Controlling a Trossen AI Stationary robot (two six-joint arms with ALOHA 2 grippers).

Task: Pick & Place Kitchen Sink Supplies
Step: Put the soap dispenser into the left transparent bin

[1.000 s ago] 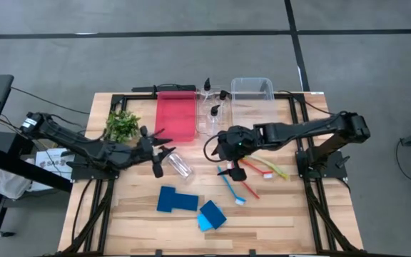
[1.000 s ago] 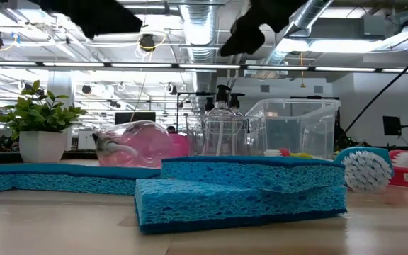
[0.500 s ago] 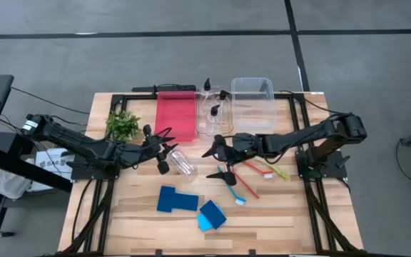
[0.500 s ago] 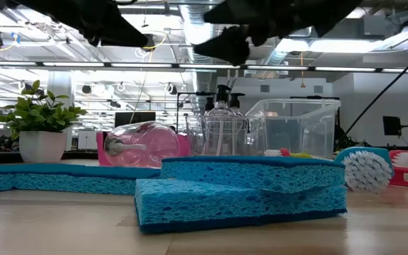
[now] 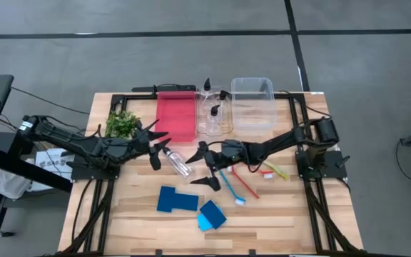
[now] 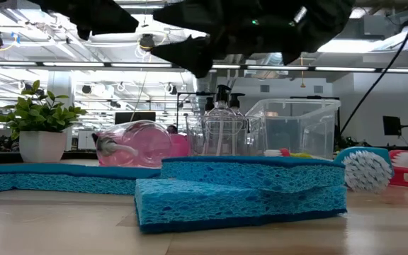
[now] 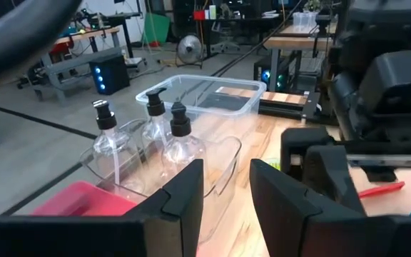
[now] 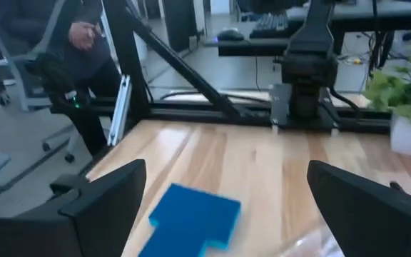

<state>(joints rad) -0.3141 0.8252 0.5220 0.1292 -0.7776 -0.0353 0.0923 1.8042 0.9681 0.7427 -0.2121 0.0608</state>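
The right pincer (image 5: 204,165), spread wide, has swung across to the fallen bottle (image 5: 178,162), beside the partly closed left pincer (image 5: 155,145), probably to grasp it.

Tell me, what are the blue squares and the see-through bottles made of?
The blue sponges look like soft, matte foam: their sides are full of tiny holes. The pump bottles look like clear, shiny plastic, since you see right through them; glass can't be ruled out. Their pump tops look like black plastic.

Overhead and table-level views share the dark sponge (image 5: 176,200)
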